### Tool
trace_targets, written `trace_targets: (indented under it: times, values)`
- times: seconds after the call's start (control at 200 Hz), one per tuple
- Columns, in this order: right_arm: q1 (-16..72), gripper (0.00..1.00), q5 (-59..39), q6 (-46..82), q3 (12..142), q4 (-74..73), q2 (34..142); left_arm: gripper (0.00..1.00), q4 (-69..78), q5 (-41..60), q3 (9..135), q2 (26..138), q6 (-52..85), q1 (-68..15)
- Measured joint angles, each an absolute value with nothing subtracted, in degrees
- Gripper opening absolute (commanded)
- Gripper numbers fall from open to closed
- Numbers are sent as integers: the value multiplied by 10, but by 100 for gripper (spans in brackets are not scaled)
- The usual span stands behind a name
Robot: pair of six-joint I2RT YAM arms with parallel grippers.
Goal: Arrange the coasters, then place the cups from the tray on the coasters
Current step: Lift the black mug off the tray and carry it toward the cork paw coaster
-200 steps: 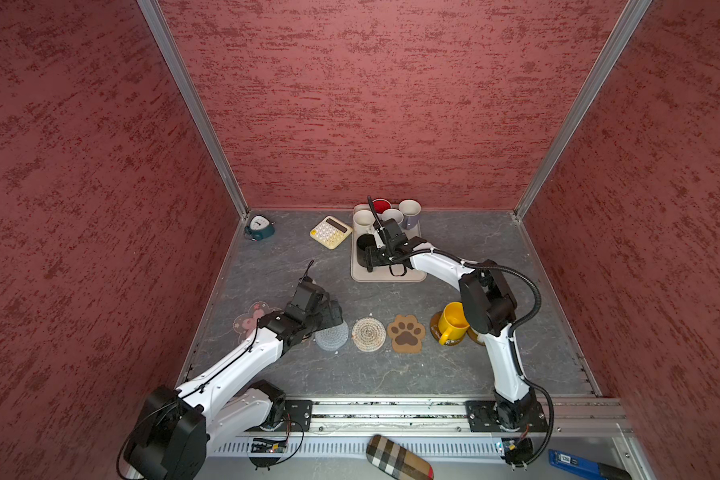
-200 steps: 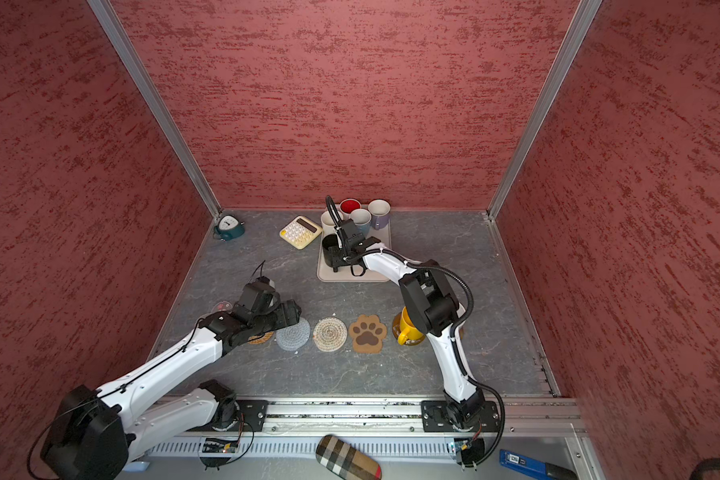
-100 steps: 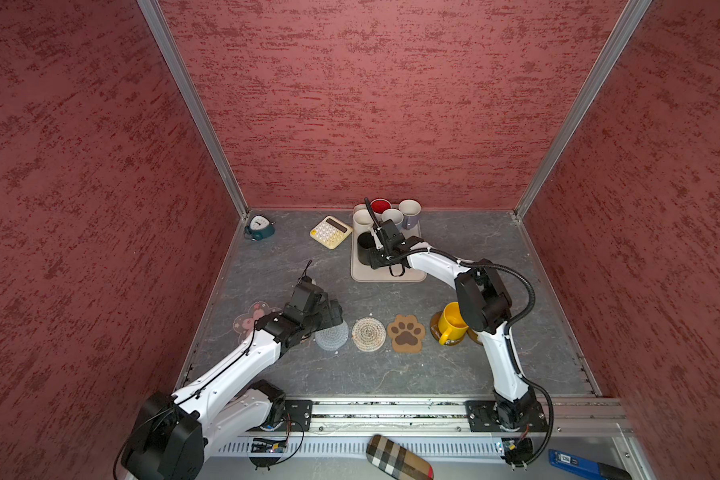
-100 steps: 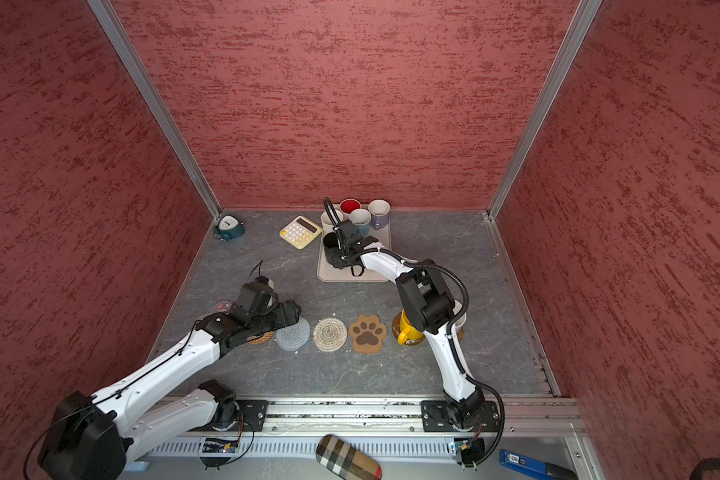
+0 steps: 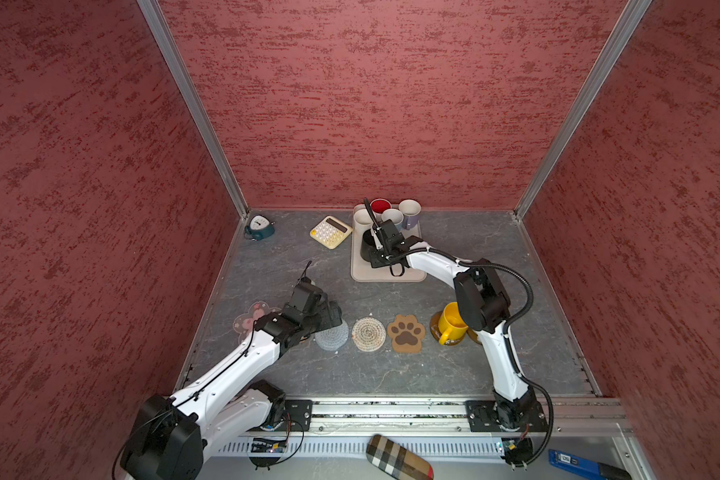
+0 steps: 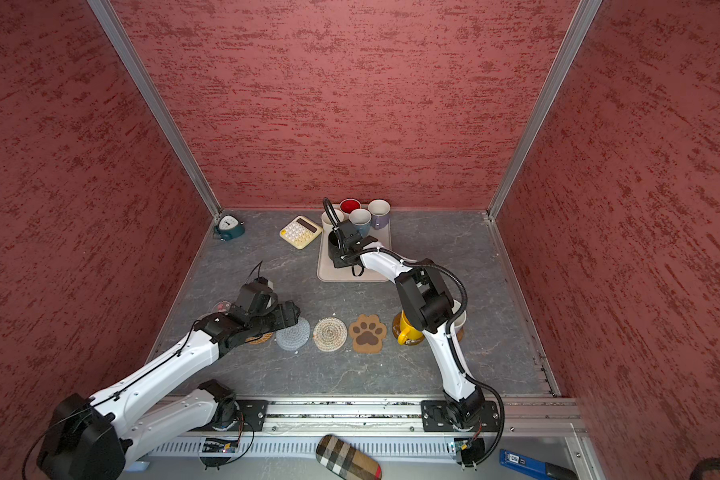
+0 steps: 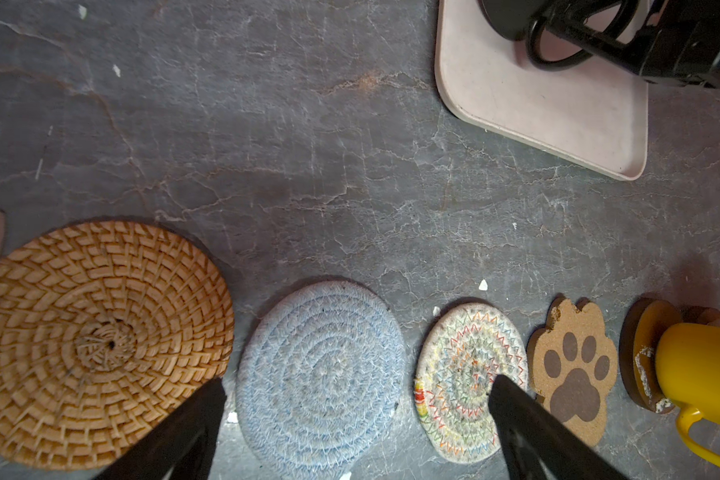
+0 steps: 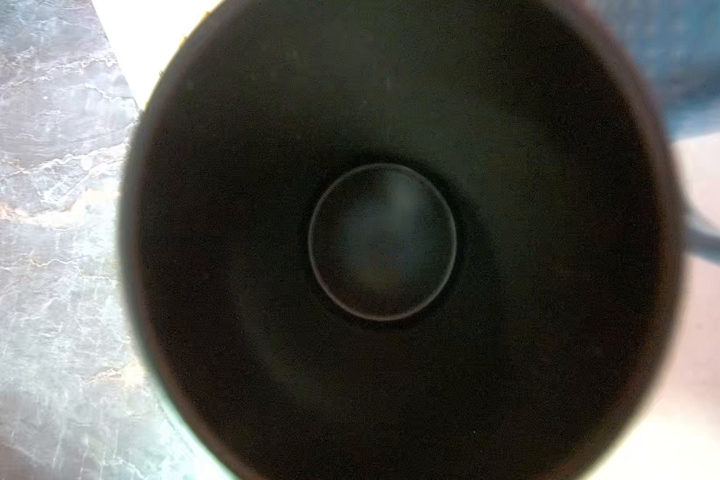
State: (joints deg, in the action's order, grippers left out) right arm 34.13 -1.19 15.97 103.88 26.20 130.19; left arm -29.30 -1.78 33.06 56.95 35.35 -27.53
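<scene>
The beige tray [image 5: 408, 272] at the back holds a black cup [image 5: 366, 245], with my right gripper [image 5: 377, 251] shut on its rim beside the handle. Its wrist view looks straight down into that black cup [image 8: 383, 241]. Behind it stand cream [image 5: 363, 217], red-lined [image 5: 380, 205], blue [image 5: 392, 218] and lavender [image 5: 410, 212] cups. Coasters lie in a row: pink flower [image 5: 250, 320], woven tan [image 7: 96, 340], grey [image 7: 321, 374], beige [image 7: 470, 382], paw-print [image 7: 574, 374]. A yellow cup [image 5: 454, 322] sits on a brown disc [image 5: 435, 330]. My left gripper [image 7: 358, 384] hangs open over the grey coaster.
A yellow calculator [image 5: 330, 232] lies left of the tray and a teal clock [image 5: 259, 226] sits in the back left corner. Red walls close in three sides. A plaid case [image 5: 400, 457] and a blue tool [image 5: 578, 461] lie beyond the front rail.
My right gripper has closed on the black cup at the tray. The left arm has barely moved and stays open over the coasters.
</scene>
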Motion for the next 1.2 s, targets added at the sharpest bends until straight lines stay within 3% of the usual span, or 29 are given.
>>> trace_targets:
  times: [0.591,1.197]
  values:
    - [354,0,-12,134,970,267,1243,100,-323,-24,364,542,340,-274]
    - [400,0,-13,139,694,243,969,100,-313,-16,432,597,310,-270]
